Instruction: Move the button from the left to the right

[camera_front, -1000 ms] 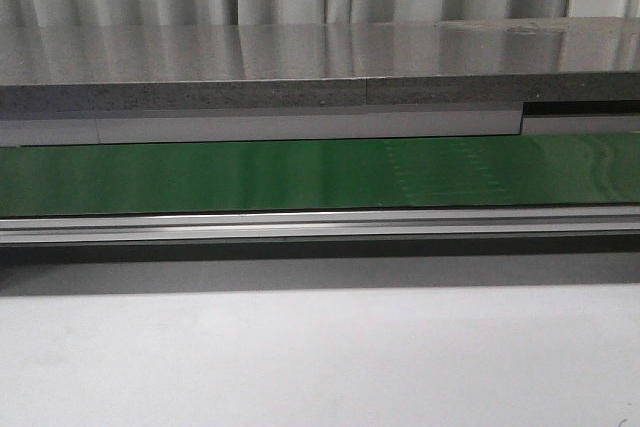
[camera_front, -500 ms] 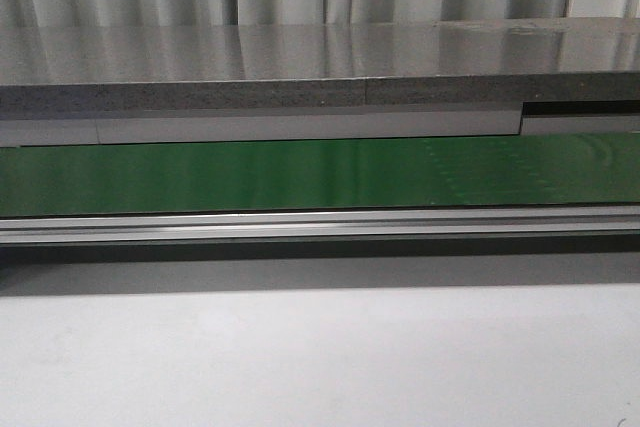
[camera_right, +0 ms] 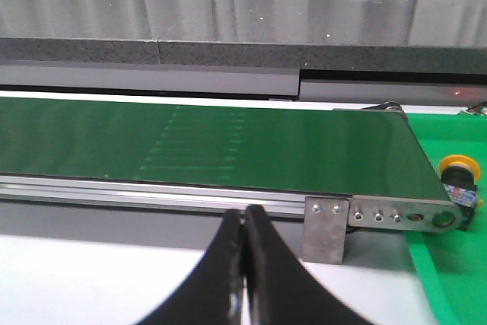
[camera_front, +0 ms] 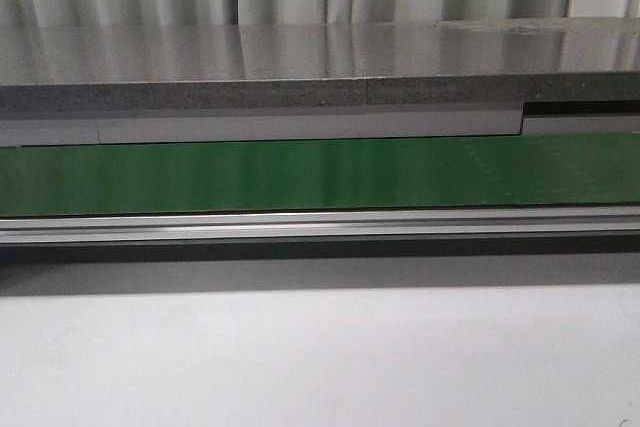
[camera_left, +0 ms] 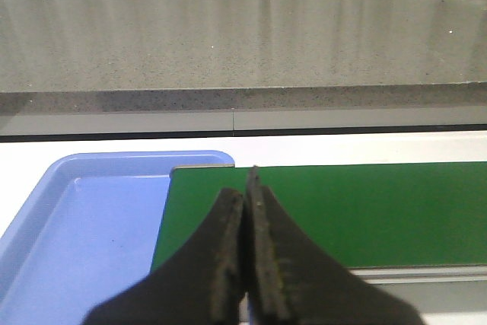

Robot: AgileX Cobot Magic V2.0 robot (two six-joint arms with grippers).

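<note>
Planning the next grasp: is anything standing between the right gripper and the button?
Yes. The button sits on a bright green surface past the conveyor's end; the metal end bracket and rail corner stand between it and the shut right gripper.

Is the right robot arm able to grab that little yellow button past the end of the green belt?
Probably yes. The button sits in the open on a green surface beyond the belt's end, nothing covering it. The right gripper is shut, so it must open first.
</note>
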